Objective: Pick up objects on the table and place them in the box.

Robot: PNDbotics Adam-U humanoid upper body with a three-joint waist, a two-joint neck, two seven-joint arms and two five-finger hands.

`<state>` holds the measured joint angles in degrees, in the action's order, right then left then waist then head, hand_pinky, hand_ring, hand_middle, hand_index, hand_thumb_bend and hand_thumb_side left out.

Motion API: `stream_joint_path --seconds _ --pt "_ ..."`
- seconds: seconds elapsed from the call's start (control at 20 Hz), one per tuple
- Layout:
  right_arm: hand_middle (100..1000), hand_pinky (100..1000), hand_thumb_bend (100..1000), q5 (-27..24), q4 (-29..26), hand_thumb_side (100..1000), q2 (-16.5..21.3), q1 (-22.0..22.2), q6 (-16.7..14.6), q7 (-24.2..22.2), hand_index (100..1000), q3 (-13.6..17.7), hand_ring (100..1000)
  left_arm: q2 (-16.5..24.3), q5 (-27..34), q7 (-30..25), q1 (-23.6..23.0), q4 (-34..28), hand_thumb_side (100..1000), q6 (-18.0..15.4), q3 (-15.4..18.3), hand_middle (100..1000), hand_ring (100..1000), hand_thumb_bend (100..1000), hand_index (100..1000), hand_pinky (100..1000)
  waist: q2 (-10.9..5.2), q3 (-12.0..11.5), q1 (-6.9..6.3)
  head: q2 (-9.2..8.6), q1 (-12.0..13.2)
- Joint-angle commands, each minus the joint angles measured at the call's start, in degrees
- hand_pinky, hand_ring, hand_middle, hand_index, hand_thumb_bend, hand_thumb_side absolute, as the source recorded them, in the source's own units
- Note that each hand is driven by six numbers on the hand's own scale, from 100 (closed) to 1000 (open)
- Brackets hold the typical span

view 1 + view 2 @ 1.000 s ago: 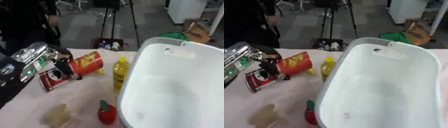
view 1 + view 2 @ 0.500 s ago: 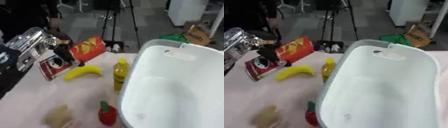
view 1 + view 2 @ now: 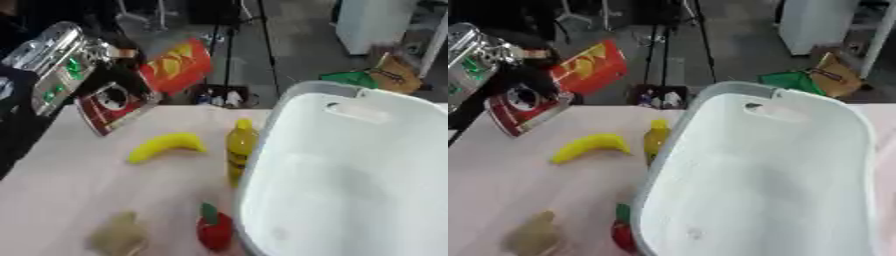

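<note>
My left hand [image 3: 105, 75] grips the red can [image 3: 144, 85], lifted; the box [image 3: 350, 175] to its right looks empty; below it wait banana [image 3: 166, 146], bottle [image 3: 241, 150], apple [image 3: 214, 230].

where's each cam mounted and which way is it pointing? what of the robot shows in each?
Left eye view: head camera, looking down at the table and white box; the left hand, upper left, holds a red chip can.
Right eye view: same head, same downward aim, set slightly to the right; the left hand sits nearer the left edge.
Shared: banana, yellow bottle, red item, tan item. No right hand in either.
</note>
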<state>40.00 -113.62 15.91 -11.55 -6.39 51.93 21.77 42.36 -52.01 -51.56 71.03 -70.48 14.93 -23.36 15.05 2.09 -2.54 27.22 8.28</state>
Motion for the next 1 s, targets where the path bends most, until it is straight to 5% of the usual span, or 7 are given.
stream_joint_path --seconds 0.05,0.65,0.7,0.75,1.0 --pt "556 716 100 0.05 -0.97 710 1.78 -0.13 0.23 0.03 694 0.18 541 -0.73 -0.55 -0.41 3.21 0.51 765 -0.18 1.26 507 584 336 652 637 -1.48 -0.03 0.08 0.62 0.34" --pt "557 715 100 -0.19 -0.97 710 2.06 0.04 0.17 0.03 694 -0.38 543 -10.52 -0.87 -0.41 11.62 1.77 772 -1.87 1.73 495 570 344 644 630 -2.57 1.13 -0.29 0.97 1.06" --pt "557 716 100 -0.22 -0.97 710 2.06 0.01 0.16 0.03 694 -0.41 543 -11.01 -0.73 -0.41 11.9 1.64 830 -1.9 1.84 489 563 407 639 627 -2.6 1.23 -0.33 0.94 1.08" --pt "557 716 100 -0.28 -0.97 710 2.07 -0.08 0.13 0.03 694 -0.5 543 -12.28 -0.28 -0.41 12.54 1.37 768 -1.85 2.12 489 563 356 639 627 -2.65 1.42 -0.44 0.93 1.07" --pt "557 716 100 -0.41 -0.97 712 2.11 -0.26 0.09 0.03 693 -0.74 543 -15.62 0.62 -0.41 14.23 1.14 768 -1.42 2.3 485 559 358 634 623 -2.84 1.92 -0.77 0.83 1.21"
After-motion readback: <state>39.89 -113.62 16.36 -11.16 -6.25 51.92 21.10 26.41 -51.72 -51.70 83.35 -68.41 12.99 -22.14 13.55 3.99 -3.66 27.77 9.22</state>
